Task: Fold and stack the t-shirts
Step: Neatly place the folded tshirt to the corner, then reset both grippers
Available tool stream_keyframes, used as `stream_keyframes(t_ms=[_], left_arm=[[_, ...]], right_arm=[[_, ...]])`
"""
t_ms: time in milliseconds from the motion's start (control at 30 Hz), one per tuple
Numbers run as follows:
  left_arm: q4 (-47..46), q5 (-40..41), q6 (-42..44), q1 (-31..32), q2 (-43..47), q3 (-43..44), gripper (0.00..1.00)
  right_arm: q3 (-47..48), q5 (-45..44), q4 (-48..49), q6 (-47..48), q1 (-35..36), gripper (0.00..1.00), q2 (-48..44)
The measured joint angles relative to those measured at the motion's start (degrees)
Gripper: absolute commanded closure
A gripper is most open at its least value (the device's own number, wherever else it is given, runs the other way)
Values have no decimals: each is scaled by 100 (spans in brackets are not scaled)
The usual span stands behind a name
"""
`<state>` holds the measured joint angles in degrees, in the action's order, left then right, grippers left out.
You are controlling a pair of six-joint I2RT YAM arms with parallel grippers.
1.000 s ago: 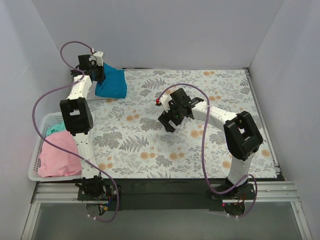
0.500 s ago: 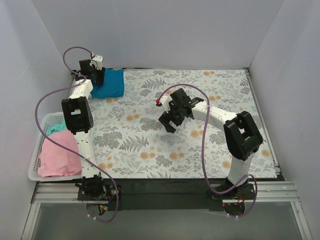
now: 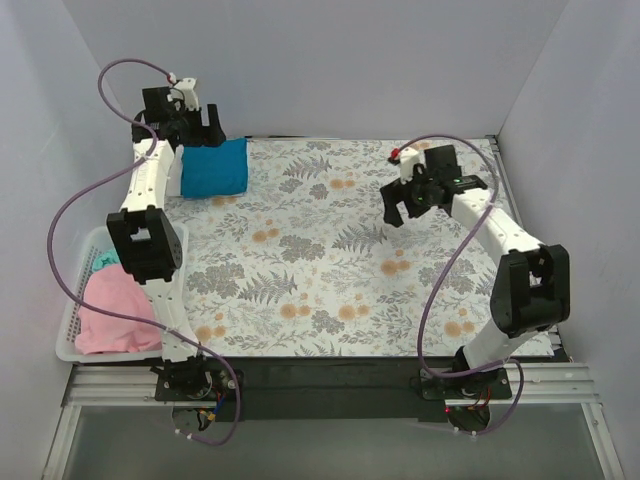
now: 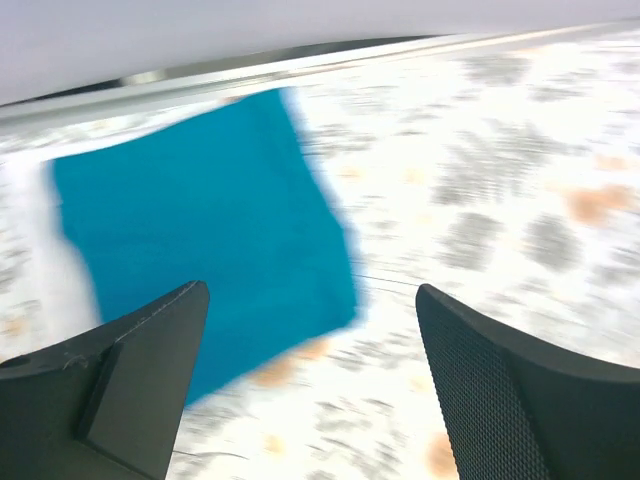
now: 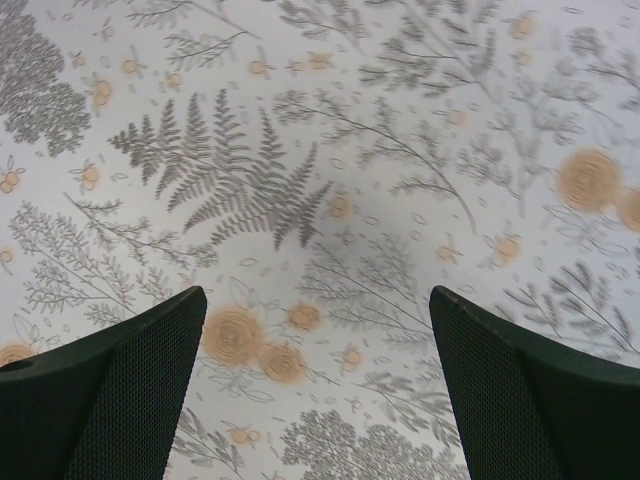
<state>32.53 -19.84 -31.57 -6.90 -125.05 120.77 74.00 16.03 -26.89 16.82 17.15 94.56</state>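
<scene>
A teal-blue t-shirt [image 3: 213, 167] lies folded flat at the far left corner of the floral table; in the left wrist view it [image 4: 200, 220] shows blurred below the fingers. My left gripper [image 3: 203, 125] [image 4: 310, 292] hovers open above the shirt's far edge, holding nothing. A pink t-shirt [image 3: 115, 310] and a mint green t-shirt [image 3: 104, 258] lie in the basket. My right gripper [image 3: 402, 208] [image 5: 315, 295] hangs open over bare tablecloth at the far right, well away from the shirts.
A white slatted basket [image 3: 72, 300] sits off the table's left edge beside the left arm. White walls close in the back and both sides. Purple cables loop from both arms.
My left gripper opened, let go of the teal-blue t-shirt and rose toward the back wall; the shirt now lies flat. The right arm swung from mid-table to the far right.
</scene>
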Motion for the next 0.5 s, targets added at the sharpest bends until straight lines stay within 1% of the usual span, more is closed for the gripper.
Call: stream_keyframes(t_ms=[67, 167, 233, 333, 433, 500], left_arm=[[308, -448, -168, 229, 461, -72, 15], [516, -800, -369, 660, 1268, -619, 15], [505, -833, -439, 973, 1856, -1322, 14], [448, -870, -516, 1427, 2634, -2616, 14], [326, -857, -597, 1565, 3171, -3919, 14], [321, -833, -645, 1537, 3370, -4503, 13]], right_arm=[[-2, 114, -7, -35, -459, 1, -216], [-90, 271, -17, -59, -946, 2, -503], [-245, 374, -33, -63, -1115, 2, -697], [-691, 461, -50, -59, -1189, 2, -1082], [-1241, 542, -98, -59, -1189, 2, -1484], [-1617, 603, -173, -61, -1180, 2, -1720]])
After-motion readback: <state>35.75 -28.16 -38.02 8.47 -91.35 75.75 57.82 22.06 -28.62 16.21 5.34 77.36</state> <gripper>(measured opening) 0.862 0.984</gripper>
